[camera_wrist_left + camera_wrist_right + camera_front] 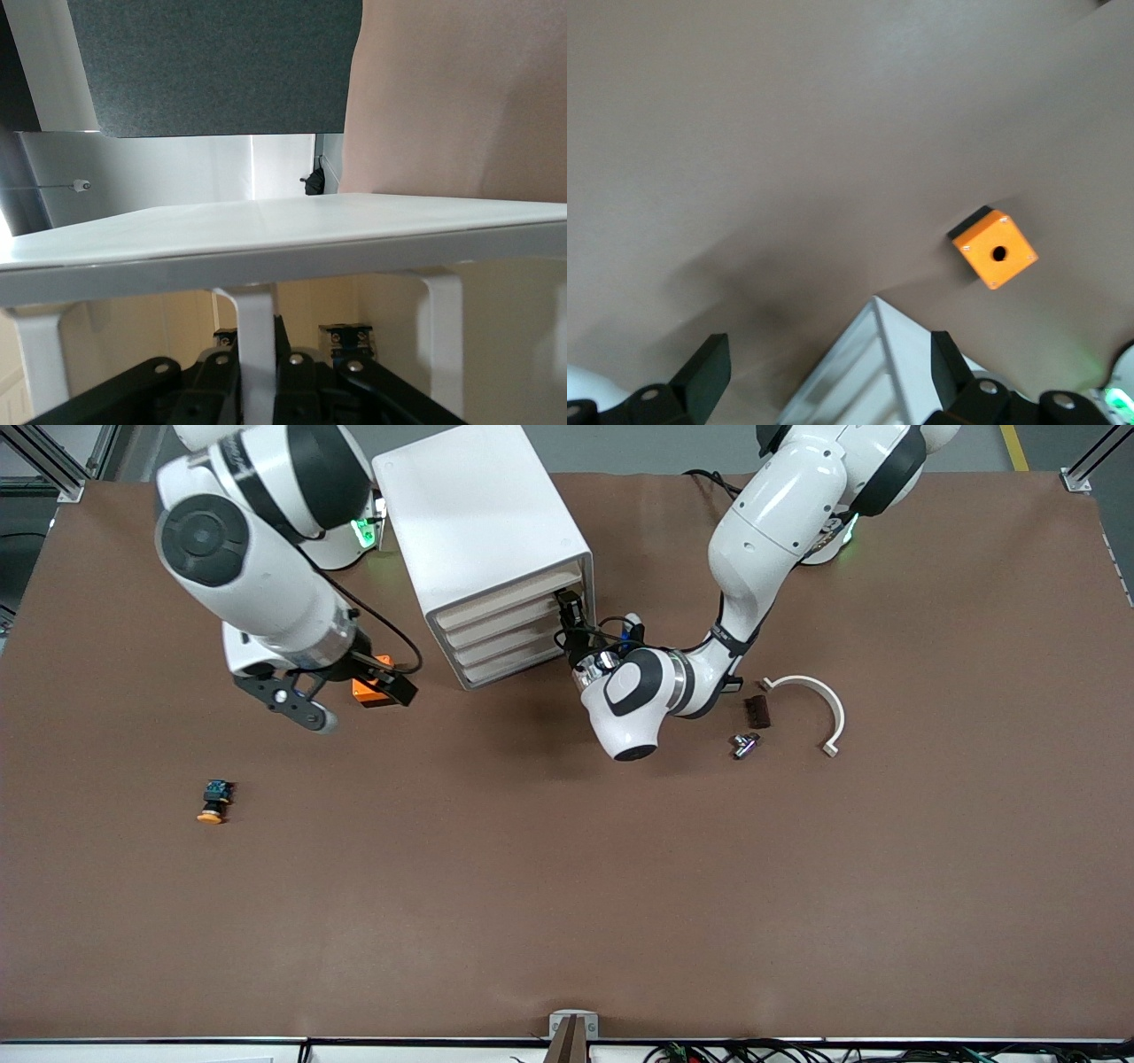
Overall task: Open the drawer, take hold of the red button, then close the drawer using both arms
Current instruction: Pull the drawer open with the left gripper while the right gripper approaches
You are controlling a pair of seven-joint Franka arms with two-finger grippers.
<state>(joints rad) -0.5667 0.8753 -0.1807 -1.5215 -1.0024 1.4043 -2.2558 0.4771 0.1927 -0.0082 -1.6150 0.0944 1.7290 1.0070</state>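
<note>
Opening step: left gripper (571, 631) at top drawer (496, 605) front edge, centre frame, jaw state unclear; right gripper (354, 695) hovers spread, empty; next: pull outward.

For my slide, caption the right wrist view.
Open right gripper above the brown table, orange cube and white cabinet.

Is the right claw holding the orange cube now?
No, the right claw is open and empty, and the orange cube lies apart from it on the table.
</note>
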